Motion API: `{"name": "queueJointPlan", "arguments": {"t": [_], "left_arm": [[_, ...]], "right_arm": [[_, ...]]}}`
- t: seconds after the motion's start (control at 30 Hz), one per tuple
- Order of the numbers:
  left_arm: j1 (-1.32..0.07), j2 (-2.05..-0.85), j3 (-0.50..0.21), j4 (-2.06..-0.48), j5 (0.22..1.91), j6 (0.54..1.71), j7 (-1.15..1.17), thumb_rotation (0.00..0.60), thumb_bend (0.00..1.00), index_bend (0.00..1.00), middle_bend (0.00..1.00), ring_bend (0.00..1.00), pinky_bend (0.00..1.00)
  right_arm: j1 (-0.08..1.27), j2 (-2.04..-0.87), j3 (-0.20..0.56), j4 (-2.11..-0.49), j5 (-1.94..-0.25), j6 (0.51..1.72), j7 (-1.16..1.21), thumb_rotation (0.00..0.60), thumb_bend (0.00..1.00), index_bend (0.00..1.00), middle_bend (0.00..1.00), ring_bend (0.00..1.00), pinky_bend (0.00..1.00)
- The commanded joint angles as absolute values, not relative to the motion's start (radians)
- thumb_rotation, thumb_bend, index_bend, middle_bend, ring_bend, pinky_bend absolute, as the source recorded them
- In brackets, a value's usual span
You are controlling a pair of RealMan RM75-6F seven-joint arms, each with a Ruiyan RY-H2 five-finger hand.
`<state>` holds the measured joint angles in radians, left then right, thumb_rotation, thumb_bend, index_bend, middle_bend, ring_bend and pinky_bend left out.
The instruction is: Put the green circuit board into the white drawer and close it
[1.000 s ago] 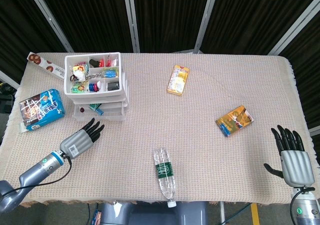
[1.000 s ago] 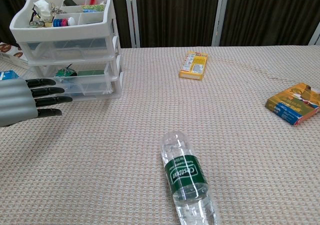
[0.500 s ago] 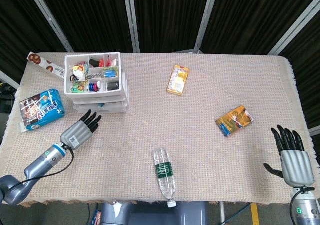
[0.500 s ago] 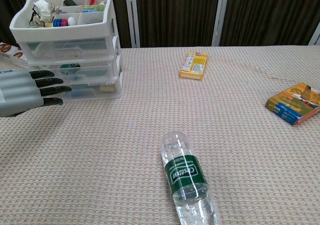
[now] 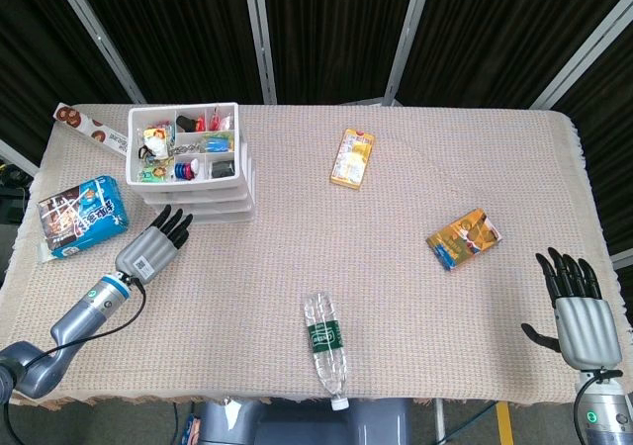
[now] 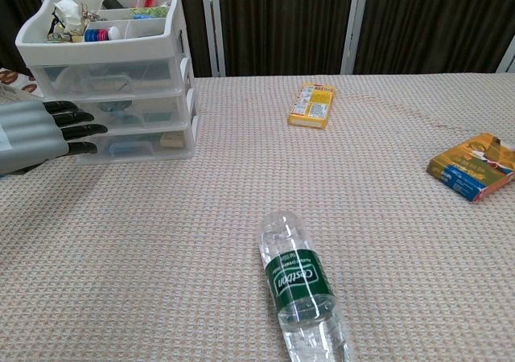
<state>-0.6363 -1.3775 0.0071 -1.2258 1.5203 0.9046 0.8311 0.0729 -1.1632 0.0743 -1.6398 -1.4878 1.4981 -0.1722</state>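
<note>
The white drawer unit (image 5: 188,163) (image 6: 113,80) stands at the table's back left, with its top tray full of small items and its drawer fronts flush with the frame. A green shape, which may be the circuit board (image 6: 158,116), shows faintly through the middle drawer's translucent front. My left hand (image 5: 153,247) (image 6: 36,129) holds nothing. Its straight fingertips (image 6: 87,129) touch the fronts of the lower drawers. My right hand (image 5: 577,311) hovers empty with fingers spread at the table's front right corner, outside the chest view.
A water bottle (image 5: 324,348) (image 6: 302,285) lies near the front middle. A yellow box (image 5: 352,156) (image 6: 312,104) lies at the back centre and an orange box (image 5: 464,237) (image 6: 475,166) to the right. A blue snack bag (image 5: 82,215) and a cookie pack (image 5: 89,126) lie left of the drawers.
My left hand moved forward against the drawer unit and the pulled-out middle drawer slid in until flush. The right hand stayed still.
</note>
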Motion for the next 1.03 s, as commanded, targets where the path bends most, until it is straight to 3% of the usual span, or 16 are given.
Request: {"name": "queueJointPlan", "arguments": {"t": [0.03,0.17,0.33,0.4,0.53,0.57,0.6,0.8,1.03], "left_arm": [[-0.631,-1.363,0.016,-1.249,1.525,0.913,0.820,0.600,1.00,0.15,0.00,0.00,0.07],[-0.613,-1.320,0.046,-1.319,1.571,0.960,0.778,0.600,1.00,0.14,0.00,0.00,0.06],[-0.551,-1.247,0.085,-1.448,1.646,1.103,0.685,0.600,0.96,0.12,0.00,0.00,0.05],[-0.501,-1.252,0.080,-1.472,1.671,1.223,0.625,0.600,0.80,0.11,0.00,0.00,0.05],[-0.389,-1.292,0.067,-1.484,1.703,1.464,0.483,0.600,0.21,0.06,0.00,0.00,0.04],[-0.368,-1.297,0.061,-1.488,1.701,1.504,0.457,0.600,0.09,0.05,0.00,0.00,0.03],[-0.338,-1.305,0.053,-1.495,1.694,1.558,0.429,0.600,0.04,0.04,0.00,0.00,0.02],[-0.236,-1.274,0.063,-1.519,1.666,1.676,0.387,0.600,0.00,0.00,0.00,0.00,0.00],[-0.145,-1.202,0.117,-1.590,1.593,1.667,0.299,0.600,0.00,0.00,0.00,0.00,0.00]], "right_arm": [[0.072,-1.163,0.074,-1.640,-1.486,1.498,-0.172,0.600,0.00,0.05,0.00,0.00,0.00],[0.073,-1.162,0.075,-1.641,-1.483,1.495,-0.171,0.600,0.00,0.05,0.00,0.00,0.00],[0.072,-1.161,0.075,-1.643,-1.483,1.496,-0.173,0.600,0.00,0.05,0.00,0.00,0.00],[0.072,-1.162,0.075,-1.642,-1.484,1.497,-0.174,0.600,0.00,0.05,0.00,0.00,0.00],[0.073,-1.163,0.076,-1.643,-1.481,1.496,-0.177,0.600,0.00,0.05,0.00,0.00,0.00],[0.072,-1.163,0.076,-1.643,-1.481,1.497,-0.177,0.600,0.00,0.05,0.00,0.00,0.00],[0.072,-1.164,0.076,-1.643,-1.481,1.498,-0.177,0.600,0.00,0.05,0.00,0.00,0.00],[0.074,-1.167,0.077,-1.645,-1.481,1.497,-0.183,0.600,0.00,0.05,0.00,0.00,0.00],[0.073,-1.178,0.078,-1.643,-1.498,1.514,-0.181,0.600,0.00,0.05,0.00,0.00,0.00]]}}
